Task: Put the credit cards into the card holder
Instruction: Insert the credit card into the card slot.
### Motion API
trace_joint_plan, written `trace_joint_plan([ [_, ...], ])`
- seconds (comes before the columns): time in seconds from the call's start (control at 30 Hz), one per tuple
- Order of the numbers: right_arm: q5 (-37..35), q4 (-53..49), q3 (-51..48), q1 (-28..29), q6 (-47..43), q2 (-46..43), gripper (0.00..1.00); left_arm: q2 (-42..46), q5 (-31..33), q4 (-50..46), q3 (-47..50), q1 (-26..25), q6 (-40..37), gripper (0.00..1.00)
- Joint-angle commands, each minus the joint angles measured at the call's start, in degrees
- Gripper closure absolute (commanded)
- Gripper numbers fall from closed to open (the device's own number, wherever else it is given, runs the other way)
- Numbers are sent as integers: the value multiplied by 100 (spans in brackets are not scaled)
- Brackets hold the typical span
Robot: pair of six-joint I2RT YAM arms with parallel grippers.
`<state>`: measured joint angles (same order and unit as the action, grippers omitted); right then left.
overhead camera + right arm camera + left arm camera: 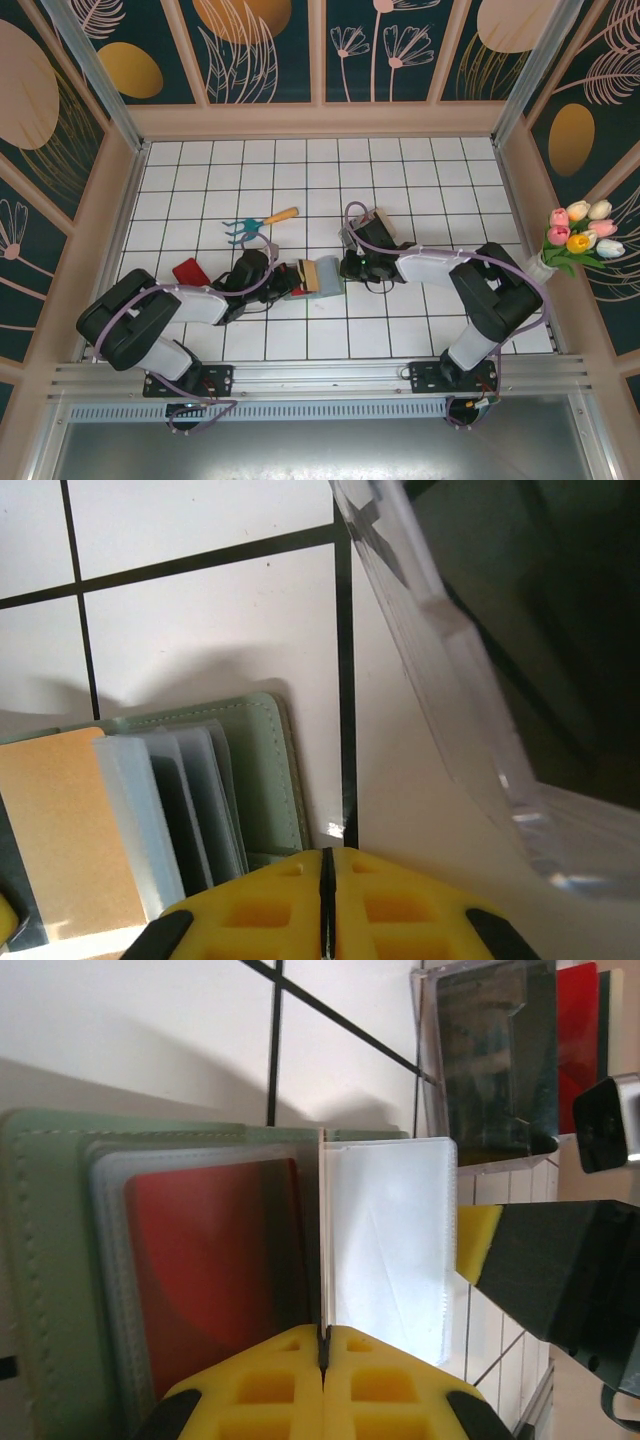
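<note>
Top external booth: the card holder (pixel 318 276) lies open near the middle of the white tiled table (pixel 420 170), and both arms meet over it. The left arm (pixel 190 302) comes in from the left, the right arm (pixel 440 266) from the right.

Wrist booth: On the left wrist camera, the left claw (pixel 323 1355) has its yellow tips squeezed tight on a thin clear leaf (pixel 322 1220) of the holder. The leaf stands on edge, straight up out of the tips. On one side of it a red card (pixel 215 1260) sits inside a sleeve. On the other side there's a blank frosted sleeve (pixel 390 1250).

Top external booth: Anything loose? Yes, a loose red card (pixel 190 272) lies flat to the left of the holder, just beside the left arm. A small rake (pixel 258 226) with a wooden handle lies farther back. A clear case (pixel 375 222) sits just beyond the right wrist, and tulips (pixel 580 235) stand at the right wall.

Wrist booth: That case shows up on the left wrist camera too, with something dark and something red inside. Over to the right wrist camera: the right claw (pixel 326 885) has its tips almost together, still closing. It sits right at the holder's green stitched corner. Whether it nips the edge or only hovers there, I can't tell. A tan card (pixel 65 830) fills one sleeve of the open holder, and the case wall slants past on the other side.
</note>
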<state>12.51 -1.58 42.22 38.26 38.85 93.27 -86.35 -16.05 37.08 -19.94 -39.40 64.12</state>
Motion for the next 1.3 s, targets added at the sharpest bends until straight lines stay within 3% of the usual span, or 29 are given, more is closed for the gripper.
trace_joint_plan([
  [0.0, 102, 5, -139, 50, -80, 168, 89, -161, -202, 409, -89, -76, 28, 98],
  [0.5, 89, -102, -51, 63, -106, 303, 91, -416, -633, 477, -147, -112, 70, 95],
  [0.63, 46, -144, -43, 76, -97, 297, 91, -515, -714, 10, -402, -111, 78, 97],
  [0.83, -21, -187, -23, 76, -113, 270, 91, -189, -304, -659, -282, -111, 224, 96],
  [1.07, 6, -174, 6, 113, -119, 316, 91, -616, -524, 794, -267, -112, 1097, 92],
  [1.27, -12, -193, -47, 151, -123, 343, 92, -805, -575, 844, -513, -160, 1201, 87],
])
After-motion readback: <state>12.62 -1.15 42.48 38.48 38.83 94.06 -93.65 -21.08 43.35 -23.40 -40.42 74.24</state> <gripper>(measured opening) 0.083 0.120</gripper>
